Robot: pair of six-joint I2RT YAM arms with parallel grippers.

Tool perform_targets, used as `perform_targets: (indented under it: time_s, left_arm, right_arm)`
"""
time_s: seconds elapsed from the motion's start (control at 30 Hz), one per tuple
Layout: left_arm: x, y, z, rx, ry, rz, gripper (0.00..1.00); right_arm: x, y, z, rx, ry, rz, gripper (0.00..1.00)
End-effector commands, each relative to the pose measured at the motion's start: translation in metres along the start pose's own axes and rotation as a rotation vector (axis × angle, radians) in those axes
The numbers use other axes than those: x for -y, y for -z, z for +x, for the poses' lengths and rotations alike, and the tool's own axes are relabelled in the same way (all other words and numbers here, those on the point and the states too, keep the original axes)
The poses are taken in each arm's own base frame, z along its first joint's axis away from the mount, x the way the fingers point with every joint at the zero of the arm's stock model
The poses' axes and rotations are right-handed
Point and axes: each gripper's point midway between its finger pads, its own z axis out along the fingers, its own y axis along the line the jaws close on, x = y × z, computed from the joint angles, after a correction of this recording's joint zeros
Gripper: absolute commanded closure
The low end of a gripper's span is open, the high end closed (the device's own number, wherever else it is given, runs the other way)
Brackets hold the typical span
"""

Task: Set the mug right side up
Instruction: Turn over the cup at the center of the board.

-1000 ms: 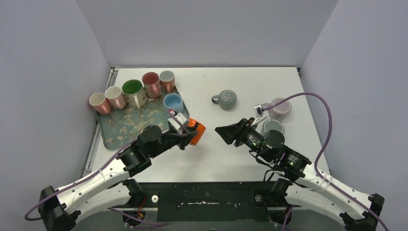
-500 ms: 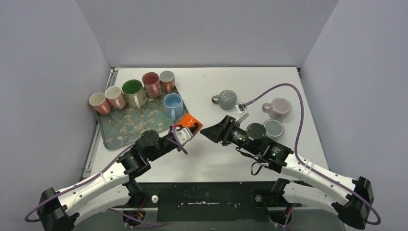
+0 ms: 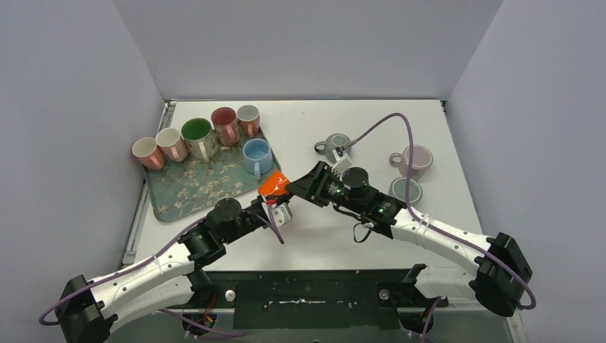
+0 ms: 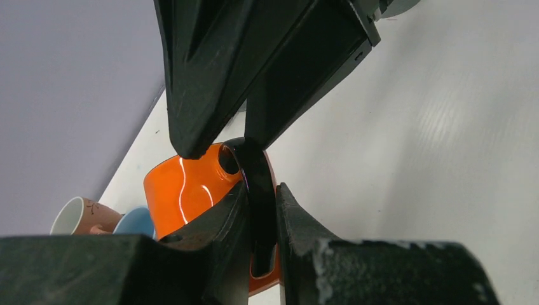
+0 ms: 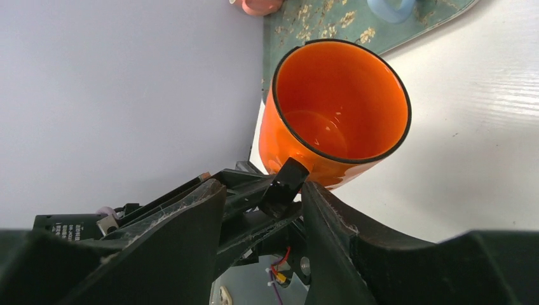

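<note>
While the left hand pinches the orange mug, the right hand — half-open — straddles it.

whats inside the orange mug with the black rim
Nothing visible: the right wrist view looks into the glossy orange ceramic mug and shows bare wall and floor. Its near inner wall is hidden behind the rim.

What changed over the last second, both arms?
The right gripper swept left and now sits at the orange mug, jaws apart astride its handle, no grip visible. The left gripper stayed shut on that handle while turning the mug and drawing it slightly left. Unchanged: the mugs on the tray, the grey mug, the pink mug.
</note>
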Motion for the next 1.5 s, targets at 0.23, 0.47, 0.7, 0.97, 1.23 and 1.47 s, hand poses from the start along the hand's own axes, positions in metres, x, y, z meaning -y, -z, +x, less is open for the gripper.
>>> perform_targets:
  time_s: [0.23, 0.47, 0.7, 0.97, 1.23, 1.47]
  left_arm:
    - [-0.027, 0.002, -0.039, 0.114, -0.105, -0.092, 1.0]
    - [-0.031, 0.006, -0.035, 0.088, -0.093, -0.118, 1.0]
    - [-0.029, 0.008, -0.026, 0.013, 0.014, -0.115, 0.81]
    - [-0.014, 0.019, -0.017, -0.008, 0.288, -0.112, 0.54]
    - [-0.048, 0.047, -0.009, -0.036, 0.609, -0.39, 0.36]
    - [-0.091, 0.066, -0.022, -0.128, 0.855, -0.6, 0.19]
  right_arm:
    - [-0.035, -0.021, 0.004, -0.081, -0.041, -0.124, 0.56]
    - [-0.037, -0.028, 0.003, -0.074, -0.008, -0.15, 1.0]
    - [-0.049, -0.025, -0.014, 0.022, 0.053, -0.218, 1.0]
    - [-0.034, -0.024, -0.021, 0.081, 0.115, -0.189, 1.0]
    - [-0.009, -0.029, -0.012, 0.07, 0.235, -0.176, 1.0]
    - [-0.021, -0.032, -0.009, 0.116, 0.486, -0.286, 1.0]
